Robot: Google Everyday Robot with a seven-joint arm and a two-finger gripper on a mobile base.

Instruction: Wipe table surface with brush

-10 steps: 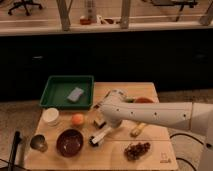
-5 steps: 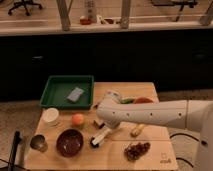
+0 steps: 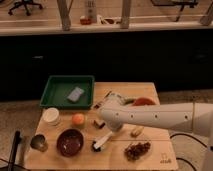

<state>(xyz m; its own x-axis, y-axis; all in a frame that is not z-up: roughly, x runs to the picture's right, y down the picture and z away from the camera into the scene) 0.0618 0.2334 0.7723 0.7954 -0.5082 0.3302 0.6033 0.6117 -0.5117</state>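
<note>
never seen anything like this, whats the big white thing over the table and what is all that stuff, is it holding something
The big white thing is a robot arm, reaching in from the right over a pale wooden table. There is only one view: a camera looking down on the table from the near side. Where it is mounted I cannot say.

At the arm's end is the gripper, pointing down near the middle of the table. Its fingers are shut on the white handle of a dish brush, whose black head sits low by the tabletop.

Around it are a green tray with a grey sponge inside, a white cup, an orange fruit, a dark bowl, a metal cup, a tan block and a dark bunch that looks like grapes.
</note>
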